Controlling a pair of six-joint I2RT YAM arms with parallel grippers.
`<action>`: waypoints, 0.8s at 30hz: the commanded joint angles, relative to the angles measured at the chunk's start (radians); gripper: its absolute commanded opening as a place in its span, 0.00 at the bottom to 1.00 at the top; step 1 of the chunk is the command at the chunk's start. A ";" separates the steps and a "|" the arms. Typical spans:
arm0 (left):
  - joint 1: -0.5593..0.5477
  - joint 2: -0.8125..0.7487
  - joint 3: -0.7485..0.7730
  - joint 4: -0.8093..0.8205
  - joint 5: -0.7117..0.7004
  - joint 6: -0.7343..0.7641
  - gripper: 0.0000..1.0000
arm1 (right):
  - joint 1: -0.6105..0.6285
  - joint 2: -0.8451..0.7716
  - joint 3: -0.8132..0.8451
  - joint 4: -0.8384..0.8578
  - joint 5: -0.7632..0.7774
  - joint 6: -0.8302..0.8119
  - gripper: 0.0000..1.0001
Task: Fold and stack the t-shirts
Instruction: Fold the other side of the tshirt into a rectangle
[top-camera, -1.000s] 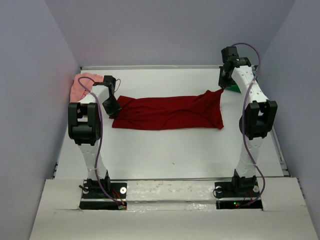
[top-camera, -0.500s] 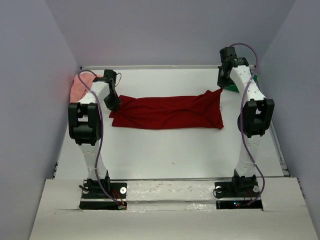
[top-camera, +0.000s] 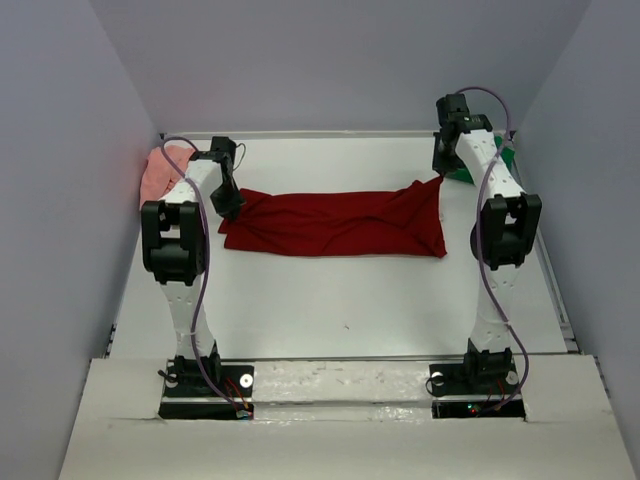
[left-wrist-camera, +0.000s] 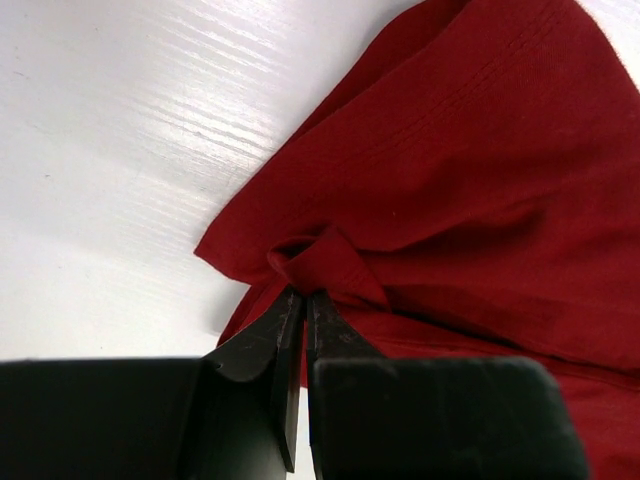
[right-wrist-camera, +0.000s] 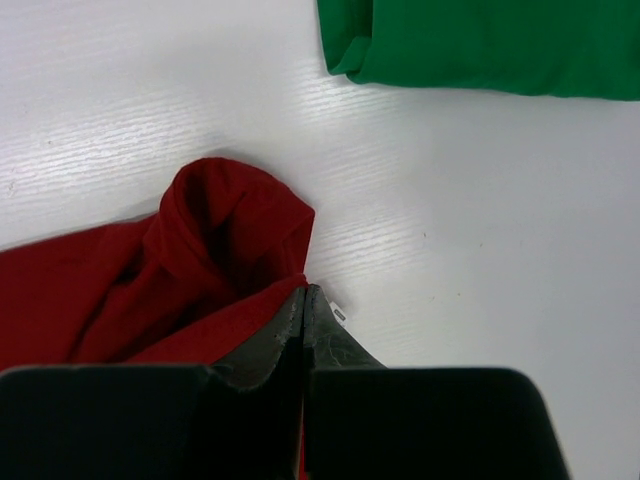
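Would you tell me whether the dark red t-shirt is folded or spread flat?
Partly folded: the dark red t-shirt lies as one long, narrow, layered band.

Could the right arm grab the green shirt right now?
Probably not yet: the right tool is pinching the red shirt's corner. The green shirt lies close, only bare table between, so letting go should free it.

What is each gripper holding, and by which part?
Both hold the dark red t-shirt: left gripper pinches a fold at its left end, right gripper its far-right corner.
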 joint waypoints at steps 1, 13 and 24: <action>-0.009 0.005 0.048 -0.023 0.008 0.023 0.15 | 0.004 0.021 0.053 0.022 0.022 -0.025 0.00; -0.012 0.008 0.046 -0.003 0.008 0.005 0.46 | 0.004 0.110 0.089 0.036 0.009 -0.041 0.10; -0.032 -0.102 0.028 0.012 -0.155 -0.022 0.51 | 0.004 0.125 0.181 0.065 -0.012 -0.064 0.49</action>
